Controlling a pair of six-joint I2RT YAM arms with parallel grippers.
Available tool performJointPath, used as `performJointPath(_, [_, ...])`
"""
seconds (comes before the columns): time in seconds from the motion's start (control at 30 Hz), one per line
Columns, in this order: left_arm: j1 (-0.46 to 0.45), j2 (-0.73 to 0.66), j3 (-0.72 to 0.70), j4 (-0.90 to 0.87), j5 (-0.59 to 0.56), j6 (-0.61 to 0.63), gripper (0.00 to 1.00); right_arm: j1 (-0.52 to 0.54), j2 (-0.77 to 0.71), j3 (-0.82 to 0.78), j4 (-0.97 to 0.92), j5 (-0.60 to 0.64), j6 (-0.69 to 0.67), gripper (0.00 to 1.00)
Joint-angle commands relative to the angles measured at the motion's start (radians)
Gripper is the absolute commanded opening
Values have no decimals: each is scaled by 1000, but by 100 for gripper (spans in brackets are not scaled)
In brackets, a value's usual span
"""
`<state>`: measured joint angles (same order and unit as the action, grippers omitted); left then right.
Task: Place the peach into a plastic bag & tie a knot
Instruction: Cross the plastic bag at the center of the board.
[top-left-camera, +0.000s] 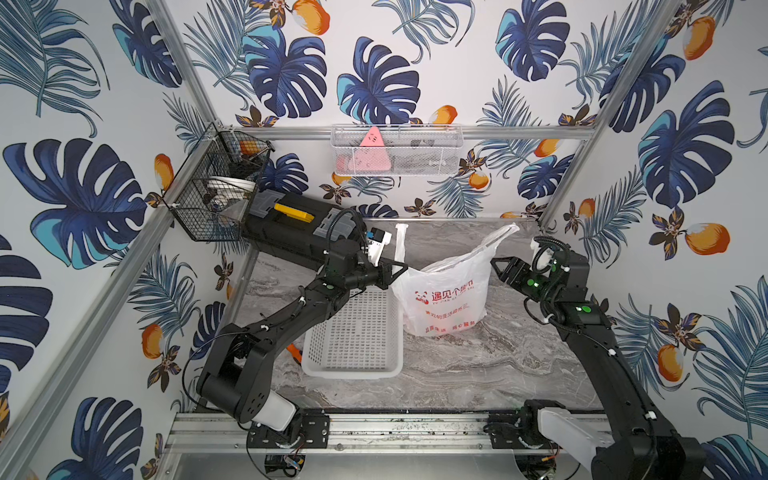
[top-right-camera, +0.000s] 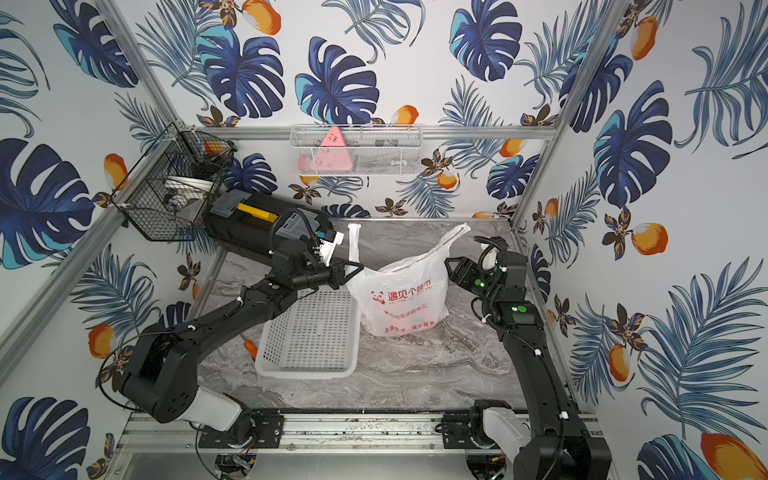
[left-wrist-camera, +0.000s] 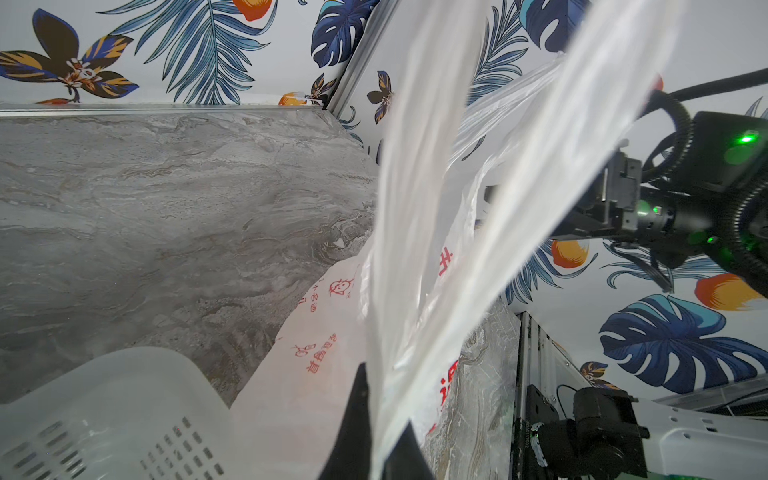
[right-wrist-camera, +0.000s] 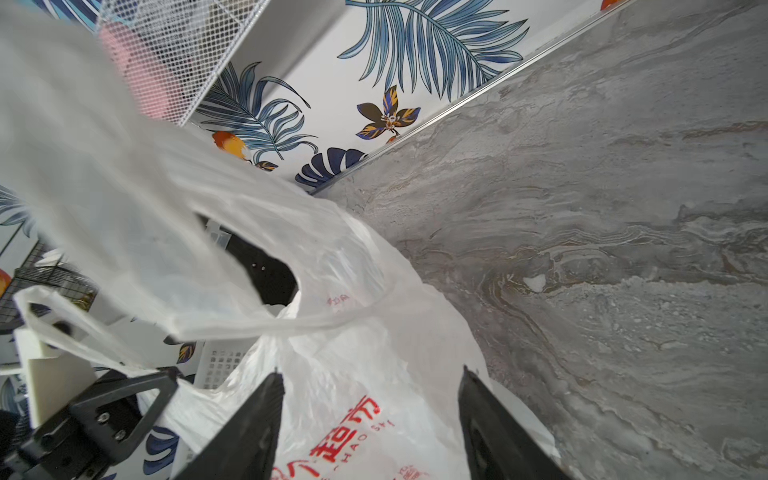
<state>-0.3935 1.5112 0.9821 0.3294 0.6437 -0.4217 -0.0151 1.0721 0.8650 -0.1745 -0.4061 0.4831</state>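
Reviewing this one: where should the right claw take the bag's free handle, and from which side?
I'd pinch the free handle midway up its loop, coming in from the robot's right, where the right claw sits open. That handle stands upright and loose above the plastic bag, while the left claw is shut on the other handle.

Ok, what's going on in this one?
Two robot arms are working on the plastic bag, which stands on the marble table beside the white basket. The left gripper is shut on one handle of the bag, holding it up. The right gripper is open close to the bag's right side, gripping nothing. The other handle sticks up free, so no knot is tied yet. Whether the peach is inside cannot be told through the plastic.
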Motion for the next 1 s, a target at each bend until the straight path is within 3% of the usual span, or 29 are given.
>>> performJointPath(0.0, [1, 7, -2, 58, 25, -27, 0, 7, 43, -20, 217, -9, -12, 71])
performJointPath(0.2, [1, 12, 1, 56, 38, -37, 0, 43, 137, -31, 412, 21, -36, 74])
performJointPath(0.37, [1, 14, -2, 66, 54, -50, 0, 52, 263, 4, 525, -38, -19, 75])
performJointPath(0.57, [2, 12, -6, 63, 61, -48, 0, 52, 348, 22, 583, -94, -91, 77])
performJointPath(0.97, [-1, 27, 7, 67, 76, -61, 0, 52, 431, 15, 765, -252, -97, 81])
